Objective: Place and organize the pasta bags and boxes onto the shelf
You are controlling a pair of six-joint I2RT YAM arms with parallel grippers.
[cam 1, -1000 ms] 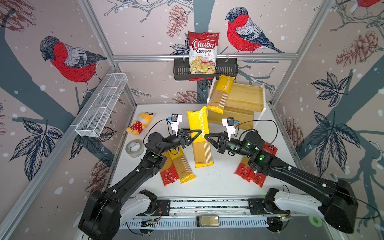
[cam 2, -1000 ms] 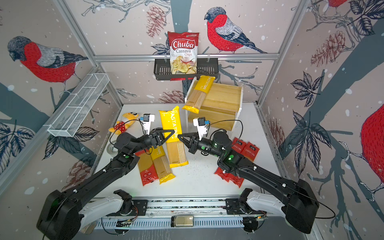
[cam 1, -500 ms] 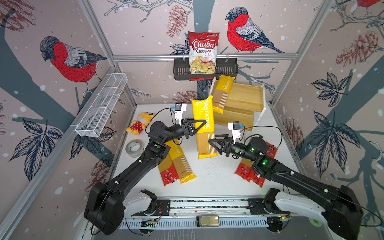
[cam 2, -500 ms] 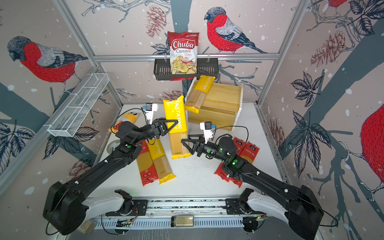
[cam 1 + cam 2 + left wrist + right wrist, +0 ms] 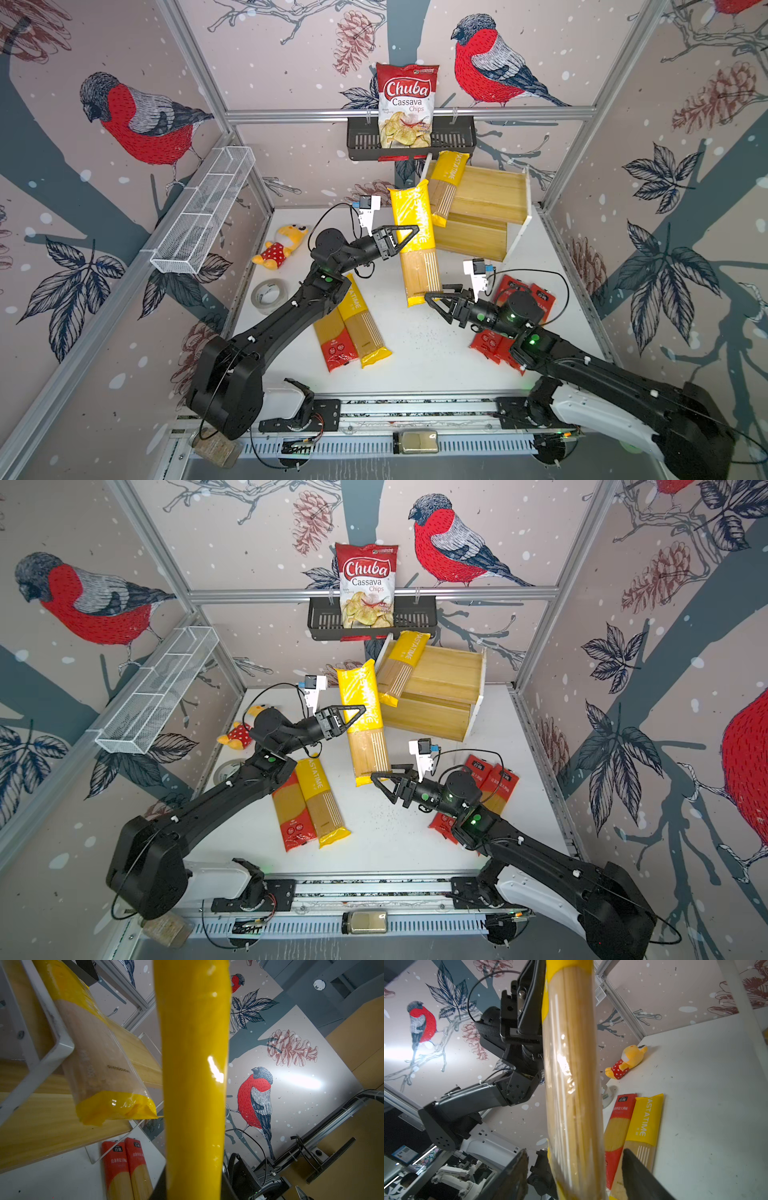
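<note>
My left gripper (image 5: 409, 239) is shut on a yellow PASTATIME packet (image 5: 415, 249) and holds it upright in the air in front of the shelf (image 5: 486, 208). In the left wrist view the packet (image 5: 193, 1084) fills the middle. My right gripper (image 5: 432, 297) is open, its fingers (image 5: 639, 1176) standing apart on either side of the packet's lower end (image 5: 571, 1084). A second yellow packet (image 5: 446, 187) leans on the shelf. One yellow (image 5: 363, 328) and one red-ended packet (image 5: 332, 340) lie side by side on the table. More red-ended packets (image 5: 523, 291) lie under my right arm.
A plush toy (image 5: 282, 249) and a tape roll (image 5: 269, 295) lie at the table's left. A white wire mesh basket (image 5: 203, 216) hangs on the left wall. A black basket (image 5: 453, 141) on the back rail holds a Chuba chips bag (image 5: 407, 104).
My left gripper has lifted the yellow packet up and back toward the shelf. My right gripper has let go of it, opened, and now sits at its lower end.
</note>
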